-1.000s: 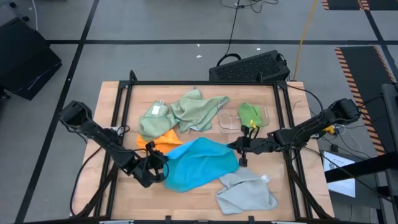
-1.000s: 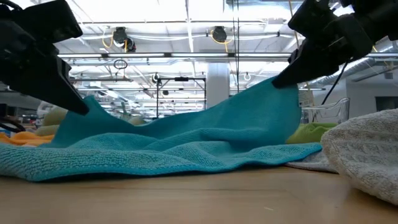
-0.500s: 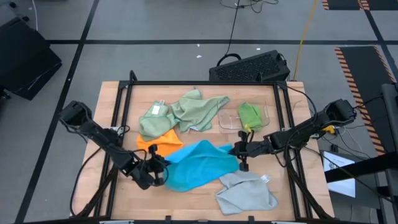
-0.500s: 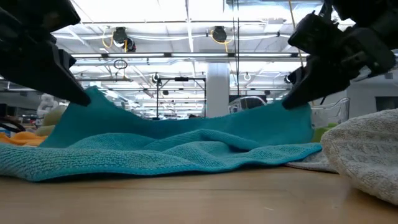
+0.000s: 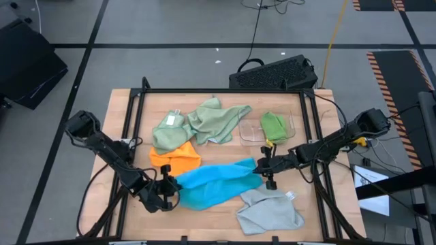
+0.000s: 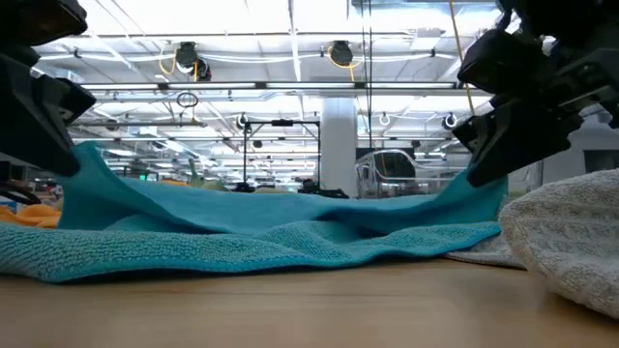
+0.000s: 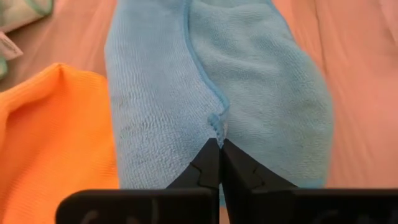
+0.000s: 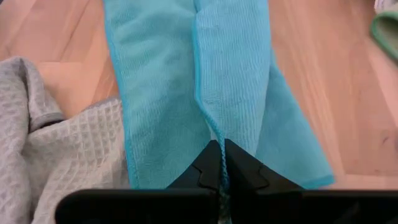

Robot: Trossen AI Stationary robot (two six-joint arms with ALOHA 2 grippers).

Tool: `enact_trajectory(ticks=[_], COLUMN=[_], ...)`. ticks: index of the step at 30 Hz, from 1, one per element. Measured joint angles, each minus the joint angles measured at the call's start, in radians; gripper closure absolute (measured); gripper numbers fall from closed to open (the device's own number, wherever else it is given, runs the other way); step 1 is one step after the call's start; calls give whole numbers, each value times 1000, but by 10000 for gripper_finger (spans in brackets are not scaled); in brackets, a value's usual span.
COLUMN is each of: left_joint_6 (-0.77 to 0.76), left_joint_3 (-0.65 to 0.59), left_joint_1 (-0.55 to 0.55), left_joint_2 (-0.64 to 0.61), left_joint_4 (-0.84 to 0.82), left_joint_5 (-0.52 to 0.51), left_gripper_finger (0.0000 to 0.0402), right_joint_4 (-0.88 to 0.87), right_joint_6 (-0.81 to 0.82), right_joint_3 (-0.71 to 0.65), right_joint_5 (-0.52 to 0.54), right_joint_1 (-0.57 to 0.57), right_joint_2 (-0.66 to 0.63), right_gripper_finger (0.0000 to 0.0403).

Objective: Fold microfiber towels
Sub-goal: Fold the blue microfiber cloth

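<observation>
Two grippers pinch opposite edges of the bright blue towel (image 5: 214, 184), which is stretched between them near the front middle of the table (image 5: 225, 102) — the left gripper (image 5: 168, 189) at its left end, the right gripper (image 5: 262, 167) at its right, each with fingers pressed together on the cloth. The first fold appears under way, one half drawn over the other. Next, both should lower the held edge evenly onto the bottom edge — then let go.

I see a grey tiled floor (image 5: 170, 20), a black case (image 5: 274, 72) beyond the wooden table (image 5: 218, 204), and bright ceiling lights (image 6: 290, 19).
</observation>
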Motion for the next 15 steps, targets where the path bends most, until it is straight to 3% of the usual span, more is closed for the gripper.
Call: enact_trajectory(ticks=[6,15], left_joint_6=[-92,-126], left_joint_3=[0,0], left_joint_1=[-4,-4], left_joint_2=[1,1], left_joint_4=[4,24], left_joint_5=[-9,-8], left_gripper_finger=[384,388], right_joint_4=[1,-32], right_joint_6=[5,27], right_joint_3=[0,0], right_joint_5=[-12,-15], right_joint_1=[3,3], right_joint_2=[0,0], right_gripper_finger=[377,296])
